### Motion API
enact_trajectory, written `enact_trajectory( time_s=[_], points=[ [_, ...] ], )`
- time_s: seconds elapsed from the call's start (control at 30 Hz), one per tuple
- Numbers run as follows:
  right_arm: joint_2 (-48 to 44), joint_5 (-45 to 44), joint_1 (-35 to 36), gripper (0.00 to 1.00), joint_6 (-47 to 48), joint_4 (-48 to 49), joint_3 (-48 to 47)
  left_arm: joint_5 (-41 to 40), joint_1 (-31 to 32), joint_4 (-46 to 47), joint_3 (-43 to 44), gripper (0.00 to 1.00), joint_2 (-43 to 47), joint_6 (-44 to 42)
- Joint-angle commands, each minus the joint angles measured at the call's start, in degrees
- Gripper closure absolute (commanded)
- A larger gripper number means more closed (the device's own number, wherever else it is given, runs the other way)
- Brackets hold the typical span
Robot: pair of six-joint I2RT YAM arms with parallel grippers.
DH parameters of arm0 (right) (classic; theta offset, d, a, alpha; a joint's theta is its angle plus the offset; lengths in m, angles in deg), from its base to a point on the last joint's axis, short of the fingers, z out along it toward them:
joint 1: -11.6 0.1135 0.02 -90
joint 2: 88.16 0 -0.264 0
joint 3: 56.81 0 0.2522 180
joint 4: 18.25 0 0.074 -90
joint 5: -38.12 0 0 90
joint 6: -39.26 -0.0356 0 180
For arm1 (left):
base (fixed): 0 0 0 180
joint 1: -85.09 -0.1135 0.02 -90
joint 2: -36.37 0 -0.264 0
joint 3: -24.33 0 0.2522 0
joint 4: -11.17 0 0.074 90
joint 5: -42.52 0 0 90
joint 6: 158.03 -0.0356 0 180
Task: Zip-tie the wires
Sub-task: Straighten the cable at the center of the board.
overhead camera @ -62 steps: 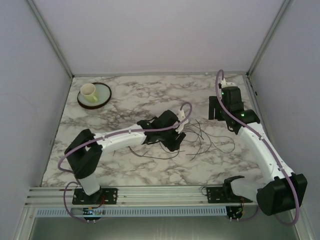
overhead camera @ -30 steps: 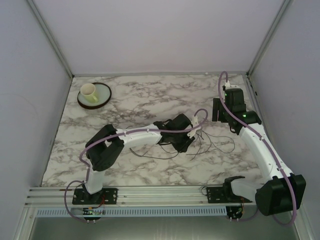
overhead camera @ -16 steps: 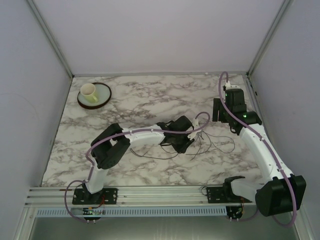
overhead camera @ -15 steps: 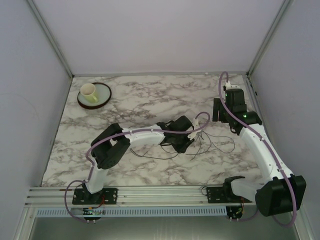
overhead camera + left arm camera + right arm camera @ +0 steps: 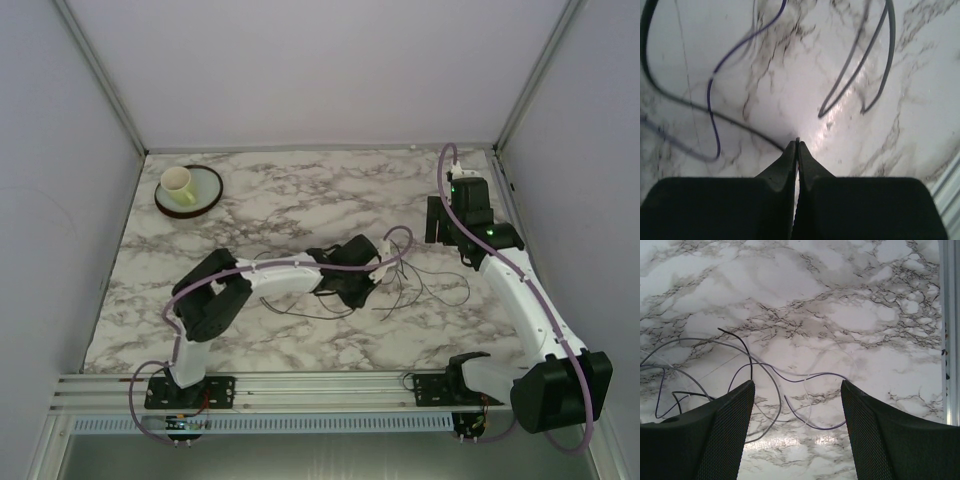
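Trouble, if it comes, will start at the left gripper (image 5: 796,145). Its two fingers are pressed tight together with the tips down on the marble table (image 5: 280,200), and one dark strand of the wires (image 5: 410,280) runs right up to those tips. From the wrist view I cannot tell whether that strand is nipped between them or only lying against them. If it is just touching, any lift would leave it behind. If it is caught, it is a single thin strand, and I would expect it to slide out or drag the others into a worse tangle.

The wires themselves lie loose on the table right of centre, in open loops and curls, some dark and some bluish. They are spread apart rather than gathered, so nothing is ready to be bound. I see no tie anywhere in these views, which is a worry for the whole job.

The right gripper (image 5: 796,385) hangs over the far right part of the table with its fingers spread wide and nothing between them. Strands show on the marble below it. Reaching in from there, it could push the loops about instead of collecting them.

A cup (image 5: 178,182) on a plate (image 5: 207,196) sits well away in the far left corner.

No brand, label or writing can be read on anything.
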State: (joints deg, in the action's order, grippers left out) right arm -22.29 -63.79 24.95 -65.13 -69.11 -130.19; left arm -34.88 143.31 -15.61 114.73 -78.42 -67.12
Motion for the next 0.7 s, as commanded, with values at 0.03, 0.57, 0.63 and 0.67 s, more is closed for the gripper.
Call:
enact_trajectory(
  time_s=[0.03, 0.57, 0.63, 0.67],
  points=[
    [0.1, 3.3, -0.5, 0.30, -1.2, -0.2, 0.3, 0.2, -2.4, 7.1, -6.3, 1.00, 11.4, 5.8],
    [11.0, 11.1, -0.1, 0.37, -9.3, -3.2, 8.8, -2.2, -6.4, 24.1, -19.5, 1.00, 25.9, 19.3],
    [11.8, 11.5, 0.1, 0.40, -10.1, -2.6, 9.4, -2.6, -6.6, 25.3, -20.5, 1.00, 26.8, 20.0],
    [12.3, 11.8, 0.1, 0.42, -10.4, -2.6, 9.5, -2.8, -6.6, 25.6, -20.8, 1.00, 27.2, 20.1]
  ],
)
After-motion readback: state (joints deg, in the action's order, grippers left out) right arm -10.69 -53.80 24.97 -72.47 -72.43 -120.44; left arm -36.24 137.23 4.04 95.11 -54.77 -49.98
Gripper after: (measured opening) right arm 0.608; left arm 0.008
